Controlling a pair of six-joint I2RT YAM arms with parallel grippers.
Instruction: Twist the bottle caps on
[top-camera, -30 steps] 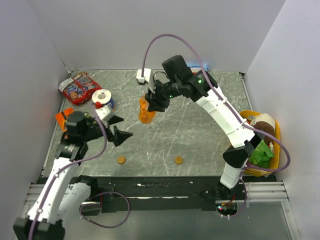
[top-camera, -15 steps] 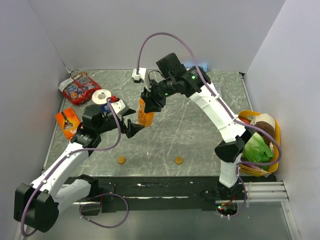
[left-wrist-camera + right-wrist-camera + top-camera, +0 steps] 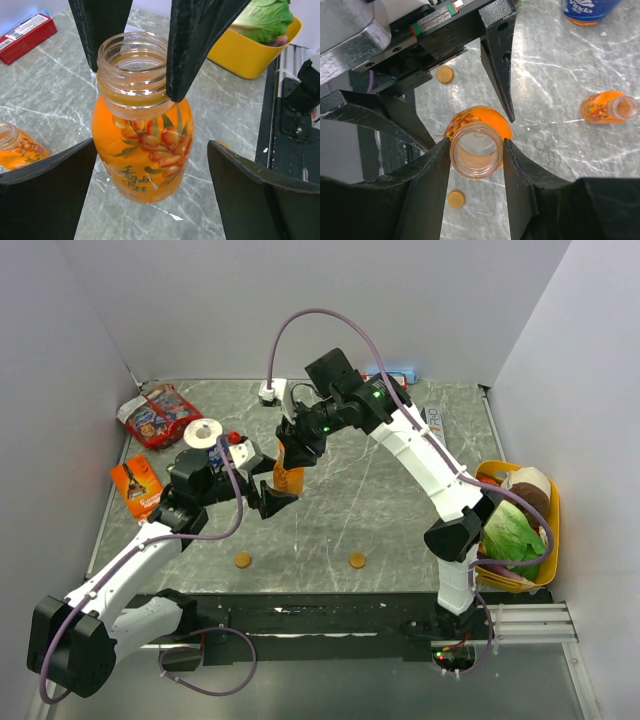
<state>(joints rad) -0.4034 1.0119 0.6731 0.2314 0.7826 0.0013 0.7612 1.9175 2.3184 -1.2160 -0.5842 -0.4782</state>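
At the far left of the table, a red snack packet and an orange packet are seen lying flat, with a toilet-paper roll near them. The left gripper is spread as wide as it goes and nothing is held in it. In the left wrist view its fingers are set on either side of the body of the bottle, with a gap left on each side. This bottle (orange, with a fruit label and an uncapped threaded neck) is held roughly upright, left of the table's centre. Its base is clear of the surface. It is clamped at the neck by the right gripper, whose fingers are pressed against the threads from both sides. A second bottle, also uncapped, is seen standing upright on the table, apart from the first. Nearer the arm bases, one cap and the other cap are laid flat on the table, well apart from each other. At the far right, a yellow basket is filled with a lettuce.
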